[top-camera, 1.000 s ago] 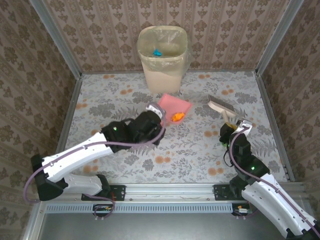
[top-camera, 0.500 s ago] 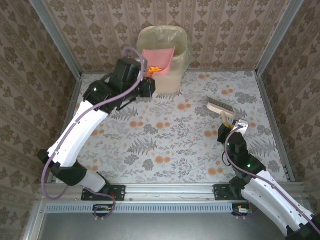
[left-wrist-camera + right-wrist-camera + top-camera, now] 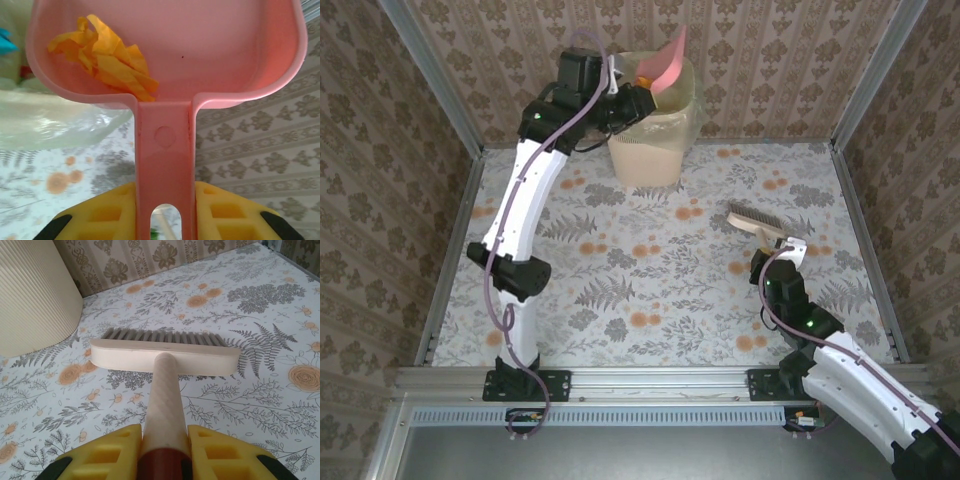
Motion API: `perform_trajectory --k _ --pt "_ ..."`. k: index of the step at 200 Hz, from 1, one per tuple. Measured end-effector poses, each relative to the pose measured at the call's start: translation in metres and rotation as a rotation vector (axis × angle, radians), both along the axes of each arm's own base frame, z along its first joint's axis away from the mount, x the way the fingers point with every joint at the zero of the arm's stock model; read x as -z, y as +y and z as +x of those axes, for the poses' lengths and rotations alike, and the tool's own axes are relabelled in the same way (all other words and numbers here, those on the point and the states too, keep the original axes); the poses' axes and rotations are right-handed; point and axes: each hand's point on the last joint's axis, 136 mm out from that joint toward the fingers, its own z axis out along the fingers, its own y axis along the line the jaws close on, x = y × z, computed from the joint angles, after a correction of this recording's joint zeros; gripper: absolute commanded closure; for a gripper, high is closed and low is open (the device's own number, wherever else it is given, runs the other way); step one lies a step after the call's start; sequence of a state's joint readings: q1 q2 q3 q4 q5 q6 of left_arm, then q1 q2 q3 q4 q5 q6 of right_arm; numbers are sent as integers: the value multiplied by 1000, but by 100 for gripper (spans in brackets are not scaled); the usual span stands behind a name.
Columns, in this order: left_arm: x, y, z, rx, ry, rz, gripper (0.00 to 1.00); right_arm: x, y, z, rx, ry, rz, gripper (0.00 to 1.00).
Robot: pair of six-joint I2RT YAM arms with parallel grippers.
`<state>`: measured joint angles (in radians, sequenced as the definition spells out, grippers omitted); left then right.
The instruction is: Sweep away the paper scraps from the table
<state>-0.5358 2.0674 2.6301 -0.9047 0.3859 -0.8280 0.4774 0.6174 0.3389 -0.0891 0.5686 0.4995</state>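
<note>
**Dustpan poised over the bin; sweeping looks finished**

The left gripper (image 3: 164, 202) is clamped on the handle of the pink dustpan (image 3: 210, 55), which it holds tilted above the mouth of the cream waste bin (image 3: 650, 150). A crumpled wad of orange paper scraps (image 3: 107, 60) sits in the pan's rear corner and has not yet dropped. A blue scrap (image 3: 5, 42) shows below it, probably already inside the bin liner, though it lies at the frame's very edge.

The right gripper (image 3: 164, 440) is closed tight on the handle of the wooden brush (image 3: 165, 352), whose bristles sit low over the tabletop (image 3: 620, 300) on the right side. From above, the leaf-and-orange-flower print looks swept, so emptying the pan appears to be what remains.

Metal rails (image 3: 660, 375) edge the surface. Brown damask-patterned walls (image 3: 770, 60) enclose it on three sides.
</note>
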Motion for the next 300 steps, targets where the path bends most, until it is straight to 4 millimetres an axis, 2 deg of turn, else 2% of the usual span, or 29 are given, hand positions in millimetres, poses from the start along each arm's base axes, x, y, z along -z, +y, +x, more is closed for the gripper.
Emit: perform_trajectory --k 25,44,73,103,148,180,248,279,300 --pt "6 -11 21 6 69 -113 100 -2 1 1 0 -9 4 100" --pt "2 -14 38 7 103 -213 100 -1 1 2 -1 -8 1 100" --pt "-10 -11 65 14 144 -375 100 2 2 4 -2 4 -6 100" --pt "-13 -8 85 -8 186 -476 100 6 3 5 -3 17 -15 100" --pt "-29 -23 84 15 208 -586 100 8 3 6 -3 26 -20 100" --pt "-32 -27 86 24 222 -627 100 8 3 6 -3 26 -21 100" --pt "-21 -32 97 26 249 -685 100 8 3 6 -7 28 -30 100" --pt "-7 -36 102 21 280 -697 100 9 3 6 -9 30 -34 100" --pt "-7 -36 103 23 276 -701 100 10 3 6 -9 35 -38 100"
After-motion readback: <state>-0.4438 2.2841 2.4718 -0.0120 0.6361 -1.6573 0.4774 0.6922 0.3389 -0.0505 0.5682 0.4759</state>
